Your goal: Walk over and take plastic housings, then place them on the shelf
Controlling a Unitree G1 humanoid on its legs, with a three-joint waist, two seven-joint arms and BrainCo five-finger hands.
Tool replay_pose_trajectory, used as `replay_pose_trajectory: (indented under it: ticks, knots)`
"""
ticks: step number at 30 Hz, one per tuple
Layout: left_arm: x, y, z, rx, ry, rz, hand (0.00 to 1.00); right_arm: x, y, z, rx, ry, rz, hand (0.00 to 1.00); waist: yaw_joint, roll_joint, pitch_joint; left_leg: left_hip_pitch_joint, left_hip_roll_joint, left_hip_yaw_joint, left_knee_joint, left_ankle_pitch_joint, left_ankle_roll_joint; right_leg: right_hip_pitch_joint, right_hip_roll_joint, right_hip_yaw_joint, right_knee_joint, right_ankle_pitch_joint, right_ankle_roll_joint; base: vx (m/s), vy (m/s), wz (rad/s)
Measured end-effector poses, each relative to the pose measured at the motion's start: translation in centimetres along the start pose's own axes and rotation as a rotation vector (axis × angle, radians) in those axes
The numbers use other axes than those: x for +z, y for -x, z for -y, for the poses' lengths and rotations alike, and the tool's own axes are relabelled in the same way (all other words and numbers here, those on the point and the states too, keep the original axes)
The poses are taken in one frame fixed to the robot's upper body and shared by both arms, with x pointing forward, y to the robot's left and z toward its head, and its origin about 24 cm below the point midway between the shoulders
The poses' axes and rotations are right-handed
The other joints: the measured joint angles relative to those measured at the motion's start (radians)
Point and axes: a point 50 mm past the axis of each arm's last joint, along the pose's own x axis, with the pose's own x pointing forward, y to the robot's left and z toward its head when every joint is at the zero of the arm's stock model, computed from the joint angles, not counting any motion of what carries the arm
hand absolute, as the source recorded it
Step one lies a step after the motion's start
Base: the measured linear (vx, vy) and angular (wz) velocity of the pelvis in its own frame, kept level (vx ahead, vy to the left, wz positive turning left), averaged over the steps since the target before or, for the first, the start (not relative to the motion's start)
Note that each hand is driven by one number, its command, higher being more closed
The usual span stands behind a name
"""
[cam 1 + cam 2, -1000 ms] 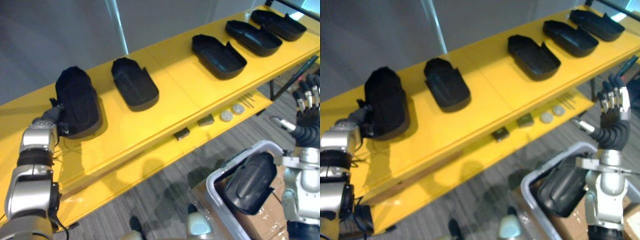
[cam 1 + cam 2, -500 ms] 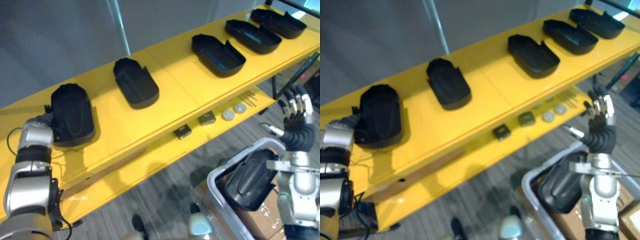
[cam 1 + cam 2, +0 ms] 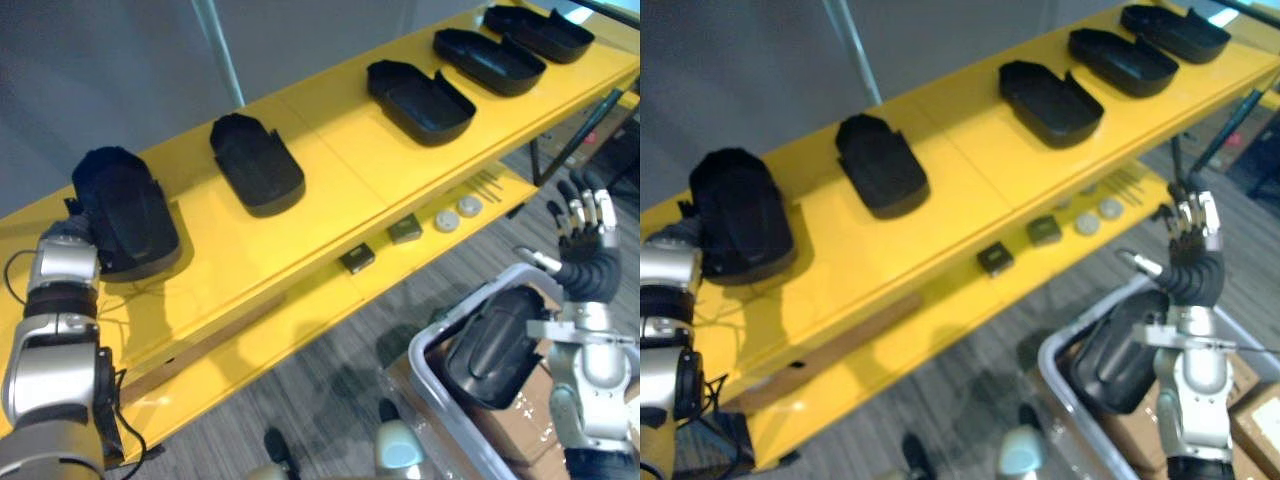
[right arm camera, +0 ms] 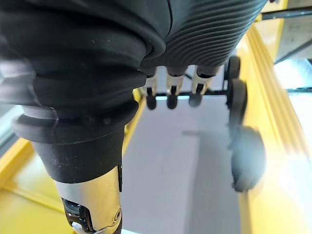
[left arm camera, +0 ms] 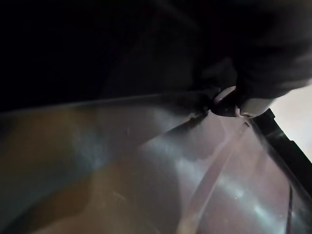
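Several black plastic housings lie in a row on the yellow shelf (image 3: 330, 190). The leftmost housing (image 3: 125, 215) rests on the shelf's left end, and my left hand (image 3: 80, 218) is tucked against its left side. In the left wrist view the dark housing (image 5: 122, 48) looms very close. Others lie further right: one housing (image 3: 255, 165), another (image 3: 420, 100), and more toward the far end. My right hand (image 3: 583, 215) is raised over the floor at the right, open and holding nothing. Another housing (image 3: 495, 350) sits in a grey bin (image 3: 435, 350).
A lower yellow shelf holds two small dark blocks (image 3: 357, 260) and two pale discs (image 3: 447, 220). Cardboard boxes (image 3: 525, 425) lie in the bin. A grey wall stands behind the shelf. Black housings on the yellow shelf show past the right hand.
The leftmost housing has turned a little, my left hand still against it. The view has shifted a little. My right hand stays raised.
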Motion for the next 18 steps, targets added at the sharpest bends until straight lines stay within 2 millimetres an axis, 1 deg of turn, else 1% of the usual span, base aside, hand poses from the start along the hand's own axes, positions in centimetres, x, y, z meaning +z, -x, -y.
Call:
replay_pose_trajectory:
  ticks: [2,10,11,18]
  knots:
    - [-0.04,-0.04,-0.03,0.004,0.003,-0.014,1.00,0.08,-0.06,0.09,-0.003,-0.008,0.004,0.00,-0.006,0.000,0.000,0.000,0.000,0.000,0.000,0.000,0.000,-0.001,0.000,0.000,0.000,0.000,0.000,0.00,0.000,0.00]
    - [-0.33,-0.04,-0.03,0.005,0.001,-0.042,1.00,0.19,-0.35,0.06,-0.021,-0.016,0.015,0.00,-0.004,-0.001,0.005,-0.002,0.000,-0.002,0.000,0.000,0.000,0.000,-0.001,-0.001,0.001,0.000,0.000,0.00,0.000,0.00]
    - [-0.35,-0.04,-0.03,0.006,0.001,-0.045,0.00,0.20,-0.37,0.08,-0.027,-0.016,0.016,0.00,-0.004,-0.001,0.010,-0.002,0.000,-0.003,0.000,0.000,0.000,0.000,-0.001,-0.002,0.001,0.000,0.000,0.00,0.000,0.00]
    - [-0.08,0.03,-0.20,0.020,0.012,-0.045,0.00,0.00,-0.36,-0.27,-0.039,-0.027,0.008,0.00,-0.001,-0.013,0.047,-0.003,0.002,-0.004,0.000,0.000,0.000,0.000,-0.002,-0.005,0.000,0.000,0.000,0.00,0.000,0.00]
